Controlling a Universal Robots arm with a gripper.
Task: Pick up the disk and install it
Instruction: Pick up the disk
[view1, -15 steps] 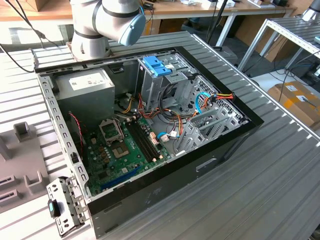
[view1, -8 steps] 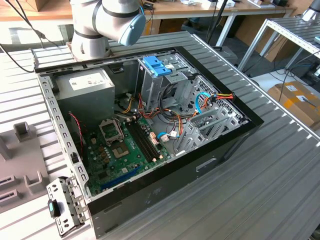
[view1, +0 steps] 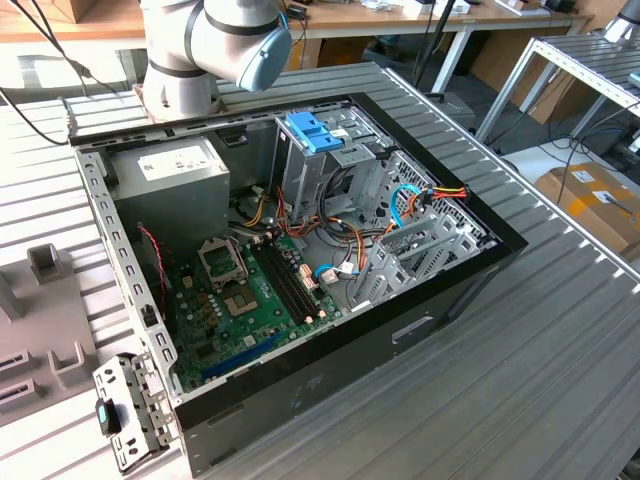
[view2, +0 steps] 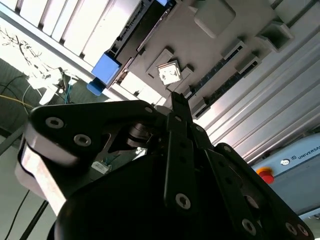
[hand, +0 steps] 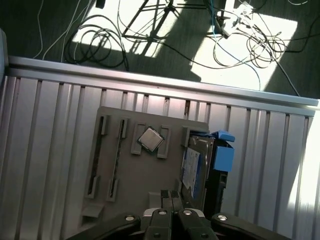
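The disk (hand: 193, 169) stands on edge in a slot of a grey holder plate (hand: 120, 150); its body is dark with a pale label and a bright blue rail (hand: 223, 154) at one end. In the second wrist view the disk (view2: 131, 37) and its blue rail (view2: 106, 68) lie beyond the fingertips. My gripper (hand: 171, 195) hovers above the plate, apart from the disk, with its dark fingers (view2: 178, 102) pressed together and nothing between them. A square chip (hand: 150, 139) rests in another recess of the plate.
An open computer case (view1: 470, 262) lies on the ribbed metal table (view1: 560, 380), with a pale blue slotted tray (view1: 312, 130), a grey box (view1: 170, 172) and a green board (view1: 250, 300) inside. Cables cover the floor (hand: 165, 35). A red stop button (view2: 265, 175) sits nearby.
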